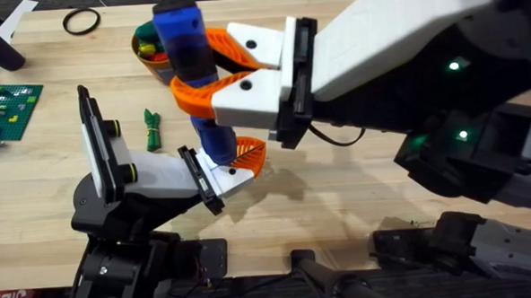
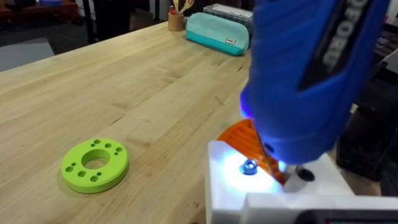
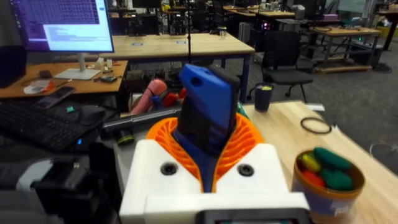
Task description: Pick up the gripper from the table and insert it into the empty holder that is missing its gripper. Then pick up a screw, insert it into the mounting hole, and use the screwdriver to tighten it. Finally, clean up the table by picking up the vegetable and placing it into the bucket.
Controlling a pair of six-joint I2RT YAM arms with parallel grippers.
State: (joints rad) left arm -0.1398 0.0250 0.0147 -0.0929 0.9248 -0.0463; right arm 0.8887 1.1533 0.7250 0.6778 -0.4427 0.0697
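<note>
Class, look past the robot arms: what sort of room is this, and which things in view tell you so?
Probably a robotics lab or shared workshop. Clues: a computer monitor and keyboard on a desk, rows of wooden workbenches behind, and an office chair.

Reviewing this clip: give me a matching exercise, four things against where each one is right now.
Things:
1. screwdriver
2. vegetable
3. bucket
4. green ring-shaped disc

Places or states:
A. lying flat on the table, nothing touching it
B. held upright in the right gripper
C. holding colourful toy pieces
D. lying on the table beside the left arm

Pairs: 1-B, 2-D, 3-C, 4-A
</note>
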